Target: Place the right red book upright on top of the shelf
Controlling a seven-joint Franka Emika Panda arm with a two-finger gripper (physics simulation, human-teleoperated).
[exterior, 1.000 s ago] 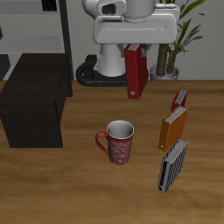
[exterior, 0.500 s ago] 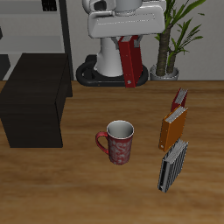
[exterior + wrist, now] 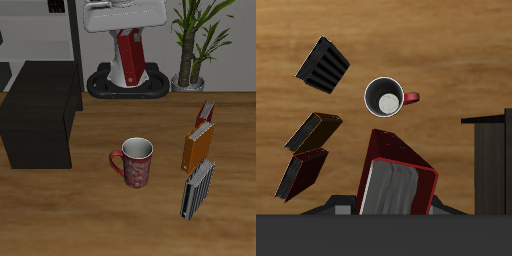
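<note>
The right red book point(image 3: 128, 60), dark maroon with white page edges, hangs in the air, held by my gripper point(image 3: 126, 34), which is shut on its top. It hangs nearly upright, high above the table's back, in front of the robot base. In the wrist view the book point(image 3: 396, 186) fills the near field with its page edges showing. The shelf point(image 3: 40, 110), a low matte black unit with a flat top, stands at the table's side, apart from the book and lower; its corner also shows in the wrist view point(image 3: 491, 160).
A red mug point(image 3: 135, 162) stands mid-table. An orange book point(image 3: 196, 148), a smaller red book point(image 3: 205, 112) and a black striped object point(image 3: 197, 188) lie on the side away from the shelf. A potted plant point(image 3: 190, 40) stands at the back.
My gripper has risen and swung toward the shelf's side with the red book in it; the book now hangs higher and farther from the plant. Nothing else has moved.
</note>
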